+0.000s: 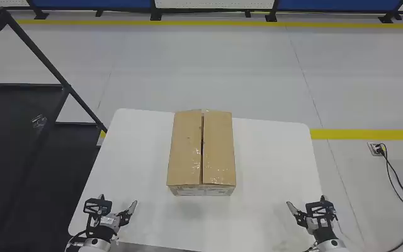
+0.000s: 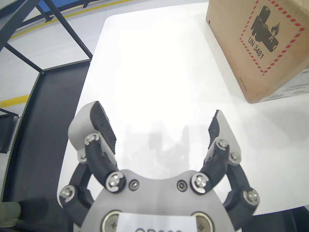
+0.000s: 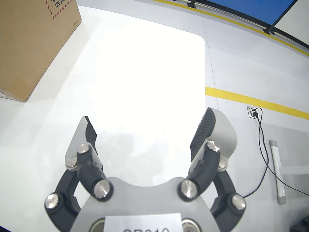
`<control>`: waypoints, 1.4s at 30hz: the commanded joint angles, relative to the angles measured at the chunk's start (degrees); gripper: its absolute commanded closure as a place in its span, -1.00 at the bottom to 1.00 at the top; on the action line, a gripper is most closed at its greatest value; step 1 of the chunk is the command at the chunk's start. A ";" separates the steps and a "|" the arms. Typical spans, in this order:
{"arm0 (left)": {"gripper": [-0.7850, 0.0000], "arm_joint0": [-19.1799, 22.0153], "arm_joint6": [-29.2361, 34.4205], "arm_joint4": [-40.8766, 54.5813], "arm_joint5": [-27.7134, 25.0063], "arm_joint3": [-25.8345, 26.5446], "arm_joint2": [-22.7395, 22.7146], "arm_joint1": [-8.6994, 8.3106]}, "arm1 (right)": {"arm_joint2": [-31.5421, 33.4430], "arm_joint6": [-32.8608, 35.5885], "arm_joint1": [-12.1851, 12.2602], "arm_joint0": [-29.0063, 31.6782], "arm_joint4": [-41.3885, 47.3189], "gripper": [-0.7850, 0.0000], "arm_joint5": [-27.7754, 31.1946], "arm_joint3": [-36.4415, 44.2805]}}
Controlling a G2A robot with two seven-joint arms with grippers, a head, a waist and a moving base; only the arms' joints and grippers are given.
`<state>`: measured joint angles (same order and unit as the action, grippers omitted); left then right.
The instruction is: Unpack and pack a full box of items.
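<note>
A brown cardboard box (image 1: 201, 154) stands shut in the middle of the white table (image 1: 271, 183), its top flaps meeting along a centre seam. One side carries a red-bordered hazard label (image 2: 270, 32); the box (image 3: 31, 32) also appears in the right wrist view. My left gripper (image 1: 111, 208) hovers over the table's near left corner, open and empty, with its fingers (image 2: 101, 124) spread wide. Over the near right corner is my right gripper (image 1: 311, 210), likewise open with nothing between its pads (image 3: 202, 131).
A dark metal rack (image 1: 38, 126) with a black shelf (image 2: 36, 131) stands just left of the table. On the floor to the right are a yellow line (image 1: 356, 134) and a socket with a black cable (image 3: 262, 131). Bare tabletop lies on both sides of the box.
</note>
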<state>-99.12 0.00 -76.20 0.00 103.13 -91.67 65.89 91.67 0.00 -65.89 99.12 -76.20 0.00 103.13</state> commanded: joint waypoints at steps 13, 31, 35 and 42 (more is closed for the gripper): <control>-1.00 0.05 -0.42 0.84 -1.22 0.31 0.36 0.03 | -0.10 -0.20 -0.02 -0.06 0.03 -1.00 0.12 0.07; -1.00 11.95 -8.65 14.95 -12.07 -6.31 -0.04 0.69 | -10.00 -2.47 -0.99 -5.04 -1.63 -1.00 7.41 14.59; -1.00 11.95 -8.65 14.95 -12.07 -6.31 -0.04 0.69 | -10.00 -2.47 -0.99 -5.04 -1.63 -1.00 7.41 14.59; -1.00 11.95 -8.65 14.95 -12.07 -6.31 -0.04 0.69 | -10.00 -2.47 -0.99 -5.04 -1.63 -1.00 7.41 14.59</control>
<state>-87.18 -8.65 -61.27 -12.04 96.82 -91.71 66.58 81.67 -2.46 -66.88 94.08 -77.83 7.41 117.73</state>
